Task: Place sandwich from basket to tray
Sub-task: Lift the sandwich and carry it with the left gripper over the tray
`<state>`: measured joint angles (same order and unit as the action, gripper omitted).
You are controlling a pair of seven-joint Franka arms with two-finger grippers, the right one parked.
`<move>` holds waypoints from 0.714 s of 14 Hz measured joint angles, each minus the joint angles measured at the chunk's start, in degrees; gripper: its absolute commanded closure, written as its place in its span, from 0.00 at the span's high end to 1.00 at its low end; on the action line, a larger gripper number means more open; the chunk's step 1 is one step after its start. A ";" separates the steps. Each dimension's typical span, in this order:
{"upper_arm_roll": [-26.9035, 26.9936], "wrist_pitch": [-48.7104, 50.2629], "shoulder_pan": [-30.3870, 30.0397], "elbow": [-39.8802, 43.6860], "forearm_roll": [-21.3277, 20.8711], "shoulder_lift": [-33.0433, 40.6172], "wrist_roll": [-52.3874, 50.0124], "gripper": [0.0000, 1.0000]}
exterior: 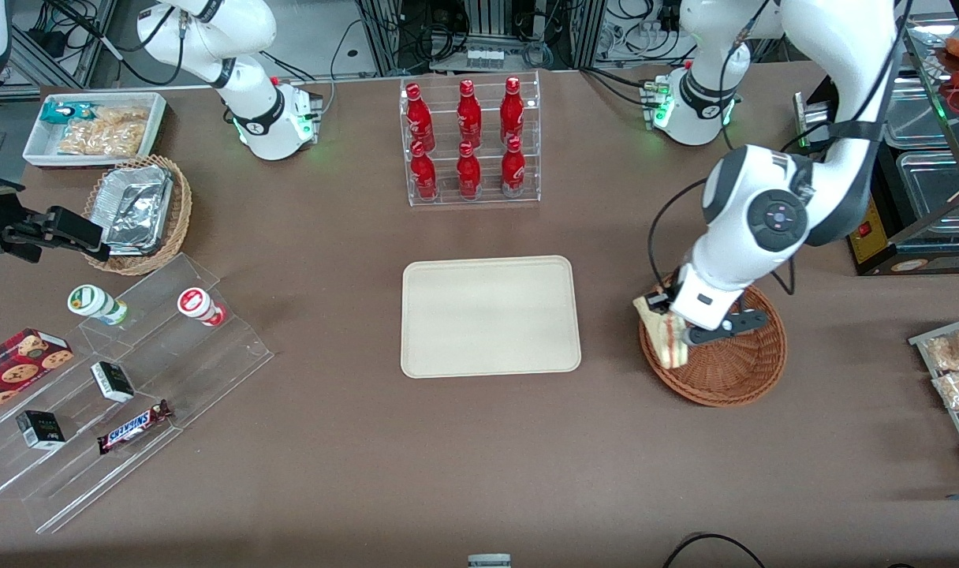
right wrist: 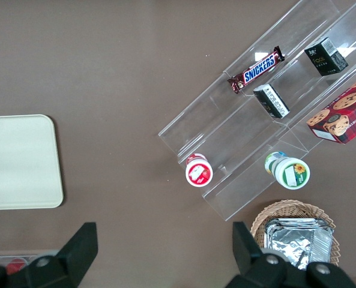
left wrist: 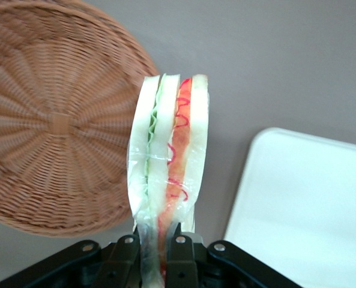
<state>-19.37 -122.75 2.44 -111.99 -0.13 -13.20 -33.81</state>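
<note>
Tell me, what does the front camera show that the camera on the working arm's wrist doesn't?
Only the front view shows the red bottles, the snack shelves and the whole arm. Only the wrist view shows the gripper shut on the sandwich, with its red and green filling. Both show the sandwich lifted at the basket's edge, and the tray bare beside it.

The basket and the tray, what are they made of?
The basket looks like woven wicker, reddish-brown, with braided strands. The tray looks like smooth matte plastic, cream-coloured, though I can't be sure. The gripper, over the basket's edge, pinches the sandwich.
</note>
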 measured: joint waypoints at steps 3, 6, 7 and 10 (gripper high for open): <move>-4.28 -0.04 0.52 1.47 -0.98 -2.29 0.21 0.07; -6.36 -0.05 3.89 6.25 -1.80 -7.11 -0.31 0.08; -6.41 -0.05 5.62 8.01 -2.98 -8.99 -1.64 0.08; -6.53 -0.05 9.90 12.95 -7.72 -14.78 -7.75 0.09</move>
<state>-25.90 -122.80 12.34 -99.04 -7.84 -27.98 -41.56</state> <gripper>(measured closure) 0.859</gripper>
